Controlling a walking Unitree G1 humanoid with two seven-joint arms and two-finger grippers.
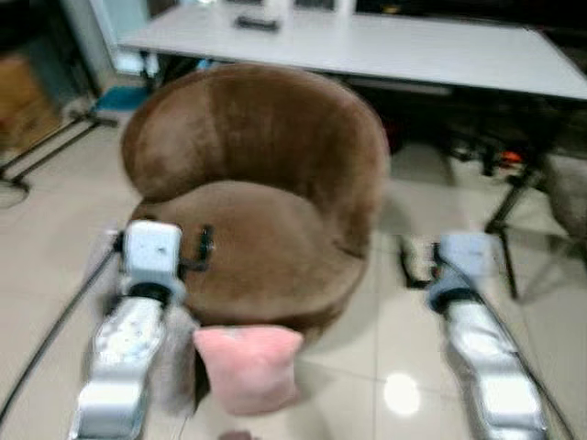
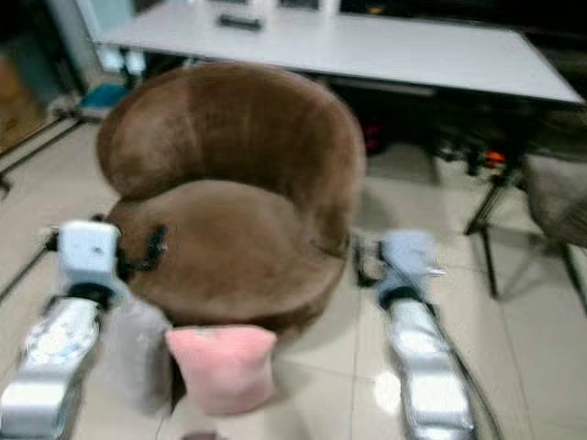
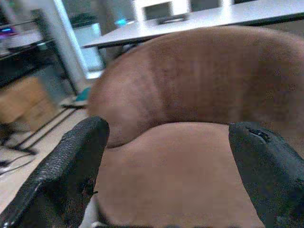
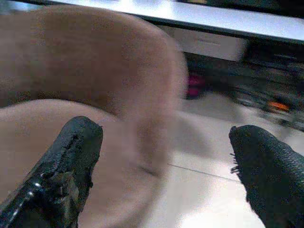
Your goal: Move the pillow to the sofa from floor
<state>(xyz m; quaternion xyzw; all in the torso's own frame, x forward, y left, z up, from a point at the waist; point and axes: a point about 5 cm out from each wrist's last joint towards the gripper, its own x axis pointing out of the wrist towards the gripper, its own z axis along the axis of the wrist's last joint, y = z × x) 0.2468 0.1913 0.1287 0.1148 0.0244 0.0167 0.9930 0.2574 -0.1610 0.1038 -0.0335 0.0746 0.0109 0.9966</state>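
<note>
The soft pink square pillow [image 1: 248, 365] stands on the pale tiled floor [image 1: 385, 367], touching the round brown plush sofa chair [image 1: 257, 192]. My left gripper [image 3: 166, 156] and right gripper [image 4: 166, 156] hover spread wide, grasping nothing.

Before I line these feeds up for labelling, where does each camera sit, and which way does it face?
Left eye view: on the head, looking forward and down at the brown sofa, the pink pillow on the floor, both silver arms.
Right eye view: same head, same scene, shifted slightly sideways.
Left wrist view: on the left arm, looking between its open fingers at the sofa seat and back.
Right wrist view: on the right arm, fingers open, facing the sofa's side and floor.
All four share the sofa and the white table.
</note>
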